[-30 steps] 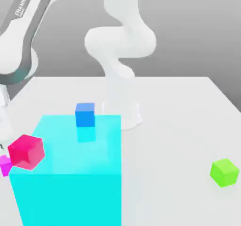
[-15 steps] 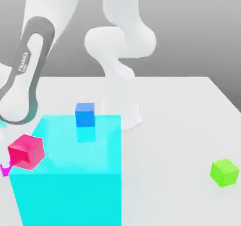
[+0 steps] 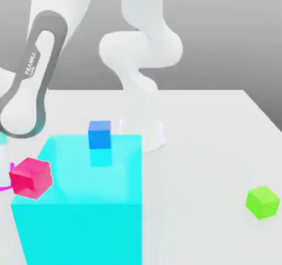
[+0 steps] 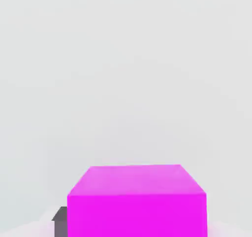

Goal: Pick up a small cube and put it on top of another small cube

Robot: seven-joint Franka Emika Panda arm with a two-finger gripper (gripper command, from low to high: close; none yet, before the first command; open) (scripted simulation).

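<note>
A white surface carries a huge cyan cube near the exterior view's left, with a small blue cube on top of it. A green cube lies well apart at the right, and the robot's white base stands farther back.

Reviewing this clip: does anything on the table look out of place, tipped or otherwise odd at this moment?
Nothing looks tipped: the red cube sits flat, only turned, like the green cube, on the big cyan block's corner on the exterior view's left. The pink cube looks intact.
</note>
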